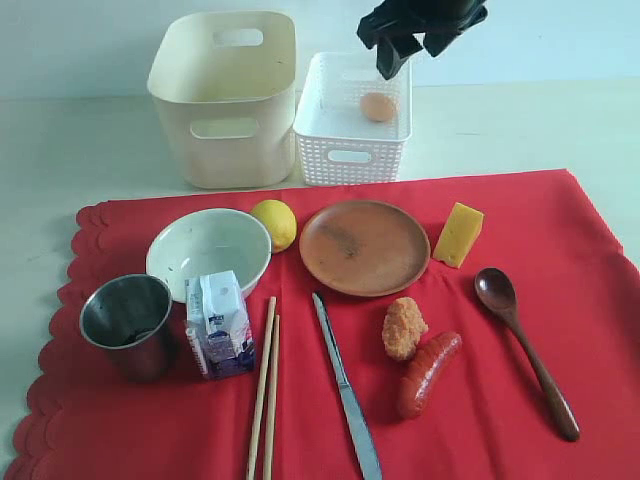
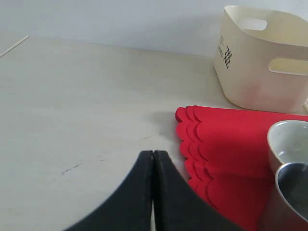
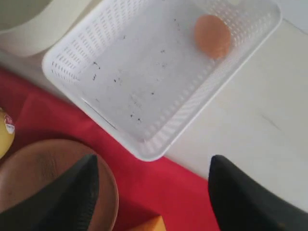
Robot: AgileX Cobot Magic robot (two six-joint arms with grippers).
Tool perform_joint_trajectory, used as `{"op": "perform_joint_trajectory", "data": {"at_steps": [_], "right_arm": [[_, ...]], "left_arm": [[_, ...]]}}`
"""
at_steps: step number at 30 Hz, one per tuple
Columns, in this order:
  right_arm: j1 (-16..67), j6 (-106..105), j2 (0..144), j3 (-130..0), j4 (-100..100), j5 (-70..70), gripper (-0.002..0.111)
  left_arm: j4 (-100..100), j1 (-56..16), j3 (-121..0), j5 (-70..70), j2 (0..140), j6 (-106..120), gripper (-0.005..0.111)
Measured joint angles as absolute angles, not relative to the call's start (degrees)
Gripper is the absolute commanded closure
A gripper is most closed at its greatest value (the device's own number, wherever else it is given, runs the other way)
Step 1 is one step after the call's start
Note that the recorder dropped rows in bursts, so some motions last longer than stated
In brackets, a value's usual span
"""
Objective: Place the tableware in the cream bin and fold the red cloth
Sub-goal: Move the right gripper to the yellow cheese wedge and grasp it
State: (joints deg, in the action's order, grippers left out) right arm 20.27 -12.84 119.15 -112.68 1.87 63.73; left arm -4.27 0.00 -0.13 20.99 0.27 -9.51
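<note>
The red cloth (image 1: 560, 260) lies spread flat. On it are the white bowl (image 1: 208, 250), steel cup (image 1: 128, 320), brown plate (image 1: 364, 246), chopsticks (image 1: 264, 395), knife (image 1: 346, 395) and wooden spoon (image 1: 525, 345). Behind the cloth stands the empty-looking cream bin (image 1: 225, 95). My right gripper (image 1: 405, 50) hangs open and empty high over the white basket; its wrist view shows the gripper (image 3: 154, 161) above the cloth strip between plate (image 3: 43, 163) and basket. My left gripper (image 2: 153, 153) is shut on nothing, over bare table beside the cloth's scalloped edge (image 2: 226, 144).
The white perforated basket (image 1: 350, 150) holds an egg (image 1: 378, 106) and stands right of the bin. A lemon (image 1: 275, 222), cheese (image 1: 458, 234), nugget (image 1: 403, 328), sausage (image 1: 428, 372) and milk carton (image 1: 220, 325) sit among the tableware.
</note>
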Motion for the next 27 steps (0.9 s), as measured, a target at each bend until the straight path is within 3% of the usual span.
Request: {"op": "perform_joint_trajectory", "data": {"at_steps": [7, 22, 27], "right_arm": [[20.27, -10.53, 115.55, -108.49, -1.62, 68.01, 0.045], [20.27, -8.26, 104.93, -84.58, -3.56, 64.06, 0.045], [20.27, -4.86, 104.82, -80.06, -3.56, 61.36, 0.032]], "left_arm": [[-4.27, 0.00, -0.13, 20.99, 0.27, -9.51, 0.107], [-4.27, 0.00, -0.13, 20.99, 0.27, -9.51, 0.107], [-4.27, 0.00, -0.13, 20.99, 0.27, -9.51, 0.107]]}}
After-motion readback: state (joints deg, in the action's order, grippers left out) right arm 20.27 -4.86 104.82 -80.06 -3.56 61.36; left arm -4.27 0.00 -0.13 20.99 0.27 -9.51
